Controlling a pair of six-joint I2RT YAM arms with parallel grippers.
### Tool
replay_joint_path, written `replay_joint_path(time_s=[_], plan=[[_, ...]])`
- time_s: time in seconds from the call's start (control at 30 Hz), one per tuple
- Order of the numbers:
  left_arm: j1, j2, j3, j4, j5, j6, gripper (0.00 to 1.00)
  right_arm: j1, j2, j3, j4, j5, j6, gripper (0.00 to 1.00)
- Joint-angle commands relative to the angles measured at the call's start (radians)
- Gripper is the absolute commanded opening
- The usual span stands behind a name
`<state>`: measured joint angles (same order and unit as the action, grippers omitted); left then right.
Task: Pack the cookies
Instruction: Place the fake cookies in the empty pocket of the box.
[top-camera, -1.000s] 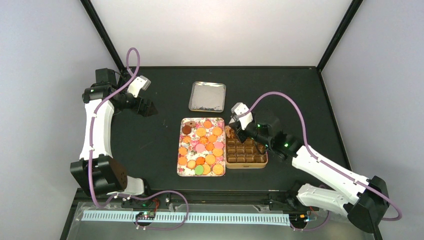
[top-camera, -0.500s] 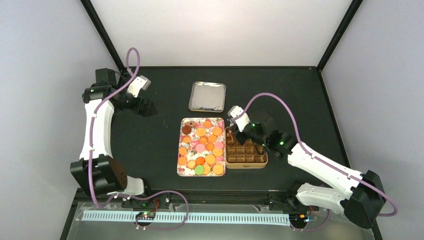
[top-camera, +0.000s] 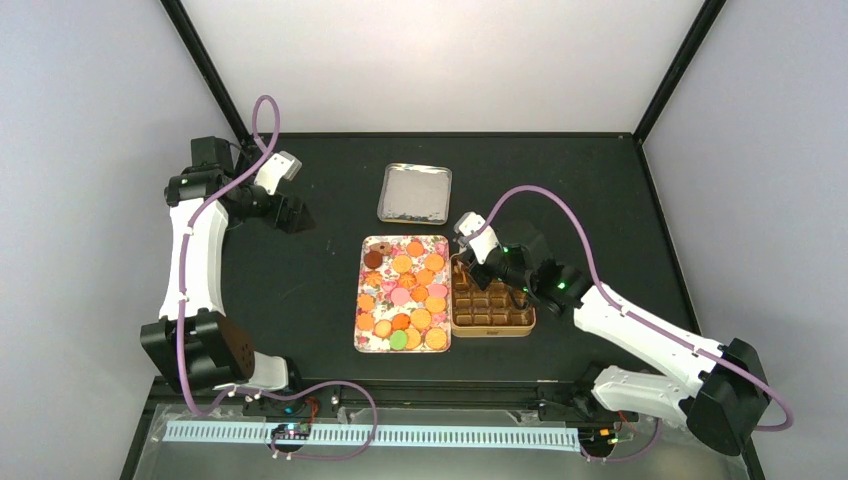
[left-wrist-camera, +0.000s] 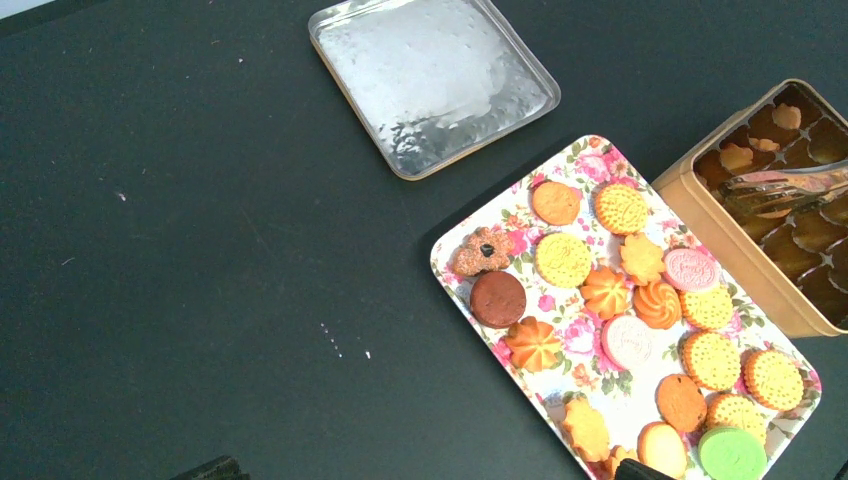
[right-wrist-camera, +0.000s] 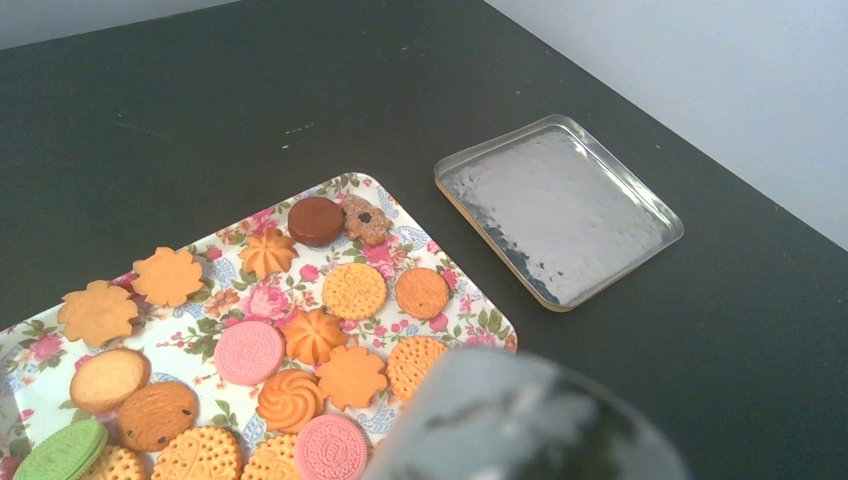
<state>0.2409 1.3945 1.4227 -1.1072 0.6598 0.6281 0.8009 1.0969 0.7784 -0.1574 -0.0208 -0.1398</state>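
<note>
Several cookies (top-camera: 402, 293), mostly orange with a few pink, one green and some dark brown, lie on a floral tray (top-camera: 361, 335) at the table's middle; the wrist views show the cookies (left-wrist-camera: 620, 300) (right-wrist-camera: 300, 350) close up. Right of it stands a brown tin (top-camera: 492, 327) with compartments, and a few cookies (left-wrist-camera: 737, 156) lie in its far cells. My right gripper (top-camera: 474, 260) hovers over the tin's far left corner, shut on metal tongs (left-wrist-camera: 785, 188), which blur across the bottom of the right wrist view (right-wrist-camera: 530, 425). My left gripper (top-camera: 296, 216) hangs open at the far left, with nothing between its fingers.
A silver tin lid (top-camera: 415, 193) lies upside down behind the tray; the lid (left-wrist-camera: 432, 82) (right-wrist-camera: 560, 205) also shows in both wrist views. Bare black tabletop (top-camera: 290, 290) stretches left of the tray. Grey walls enclose the table.
My right arm has shifted a little to the left over the tin's far left corner with the tongs. The left arm has not moved.
</note>
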Motion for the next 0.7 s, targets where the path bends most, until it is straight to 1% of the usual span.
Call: replay_joint_path(time_s=[0.0, 0.1, 0.23, 0.67], plan=[[0.006, -0.012, 0.029, -0.002, 0.021, 0.002, 0.98, -0.006, -0.014, 0.025, 0.03, 0.011, -0.013, 0.17], [0.006, -0.012, 0.029, -0.004, 0.021, 0.004, 0.98, -0.005, -0.021, 0.027, 0.025, 0.015, -0.015, 0.19], [0.006, -0.014, 0.031, -0.005, 0.021, 0.004, 0.98, -0.005, -0.026, 0.028, 0.02, 0.016, -0.016, 0.2], [0.006, -0.017, 0.033, -0.005, 0.017, 0.005, 0.98, -0.005, -0.054, 0.062, 0.002, 0.017, -0.021, 0.18]])
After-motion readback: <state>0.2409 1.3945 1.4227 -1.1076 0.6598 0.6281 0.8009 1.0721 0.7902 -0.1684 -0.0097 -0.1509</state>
